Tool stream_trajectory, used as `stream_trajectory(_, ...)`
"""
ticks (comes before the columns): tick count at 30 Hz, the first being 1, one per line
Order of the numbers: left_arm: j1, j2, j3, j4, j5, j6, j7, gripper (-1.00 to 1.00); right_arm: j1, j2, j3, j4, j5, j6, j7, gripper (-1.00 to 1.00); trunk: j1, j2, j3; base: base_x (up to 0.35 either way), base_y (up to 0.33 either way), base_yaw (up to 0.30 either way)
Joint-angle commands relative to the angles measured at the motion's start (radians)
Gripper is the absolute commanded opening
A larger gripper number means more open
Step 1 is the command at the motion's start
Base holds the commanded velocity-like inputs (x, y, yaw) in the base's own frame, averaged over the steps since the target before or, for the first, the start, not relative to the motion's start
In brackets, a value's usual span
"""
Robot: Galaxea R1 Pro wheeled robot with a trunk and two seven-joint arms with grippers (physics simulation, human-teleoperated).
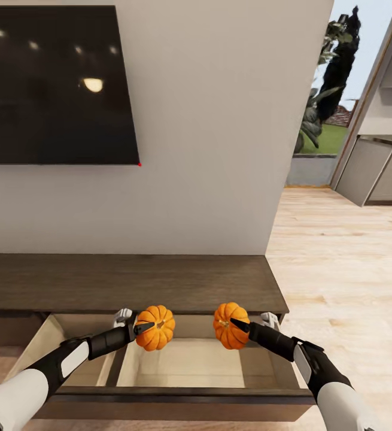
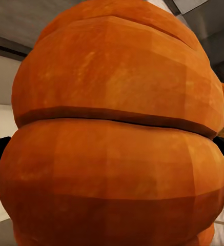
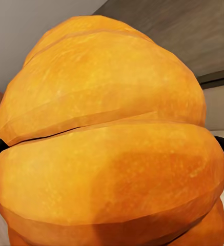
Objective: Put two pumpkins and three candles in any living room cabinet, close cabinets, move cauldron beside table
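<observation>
Two orange ribbed pumpkins hang above the open drawer of the dark-brown cabinet (image 1: 130, 281). My left gripper (image 1: 143, 327) is shut on the left pumpkin (image 1: 158, 328), which bulks close in the left wrist view (image 2: 117, 138). The right pumpkin (image 1: 227, 325) is held in my right gripper (image 1: 239, 325), shut on it, and looms close in the right wrist view (image 3: 112, 143). The pale beige drawer (image 1: 190, 362) stands pulled out below both pumpkins, with a divider at its left part. Candles, cauldron and table are out of view.
A black TV screen (image 1: 52, 84) hangs on the white wall above the cabinet. Wooden floor (image 1: 339, 269) stretches to the right toward grey kitchen units (image 1: 378, 170) and a window with plants. The drawer's dark front panel (image 1: 178, 398) lies nearest me.
</observation>
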State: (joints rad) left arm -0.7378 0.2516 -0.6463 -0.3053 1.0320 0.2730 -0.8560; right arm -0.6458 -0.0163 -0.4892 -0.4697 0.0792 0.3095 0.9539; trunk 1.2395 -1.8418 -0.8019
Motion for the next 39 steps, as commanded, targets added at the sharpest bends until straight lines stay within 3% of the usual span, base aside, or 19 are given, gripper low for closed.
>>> stream_trajectory(1, 0.000, 0.000, 0.000, 0.000, 0.000, 0.000, 0.000, -1.00, 0.000, 0.000, 0.000, 0.001, -0.002, 0.001, -0.002, -1.00, 0.000, 0.000, 0.000, 0.000, 0.000, 0.000)
stream_trajectory(4, 0.000, -0.001, 0.000, 0.000, 0.000, 0.000, 0.000, -1.00, 0.000, 0.001, 0.001, 0.012, -0.002, 0.000, -0.040, -1.00, 0.000, 0.000, 0.000, 0.000, 0.000, 0.000)
stream_trajectory(7, 0.001, -0.027, -0.001, 0.025, -0.001, -0.001, 0.007, -1.00, 0.000, 0.000, 0.001, 0.044, 0.015, -0.006, -0.112, -1.00, 0.000, 0.000, 0.000, 0.000, 0.000, 0.000)
stream_trajectory(9, 0.001, -0.055, -0.001, 0.065, -0.001, -0.003, 0.056, -1.00, 0.000, 0.001, 0.002, 0.061, 0.029, -0.032, -0.139, -1.00, 0.000, 0.000, 0.000, 0.000, 0.000, 0.000)
stream_trajectory(13, 0.001, -0.103, -0.002, 0.089, -0.004, -0.006, 0.224, -1.00, 0.000, 0.000, 0.003, 0.109, 0.051, -0.063, -0.164, -1.00, 0.000, 0.000, 0.000, 0.000, 0.000, 0.000)
stream_trajectory(21, 0.001, -0.116, -0.003, 0.094, -0.003, -0.011, 0.304, -1.00, 0.000, 0.002, 0.003, 0.130, 0.052, -0.199, -0.181, -1.00, 0.000, 0.000, 0.000, 0.000, 0.000, 0.000)
stream_trajectory(24, 0.001, -0.116, -0.002, 0.092, -0.003, -0.046, 0.312, -1.00, 0.000, 0.002, 0.004, 0.144, 0.056, -0.206, -0.207, -1.00, 0.000, 0.000, 0.000, 0.000, 0.000, 0.000)
stream_trajectory(31, 0.001, -0.117, -0.002, 0.092, -0.003, -0.057, 0.313, -1.00, 0.000, 0.002, 0.004, 0.147, 0.056, -0.205, -0.350, -1.00, 0.000, 0.000, 0.000, 0.124, -0.020, 0.000)
stream_trajectory(39, 0.001, -0.145, -0.004, 0.094, -0.005, -0.056, 0.313, -1.00, 0.000, 0.001, 0.004, 0.159, 0.052, -0.199, -0.366, -1.00, 0.000, 0.000, 0.000, 0.011, -0.002, 0.000)
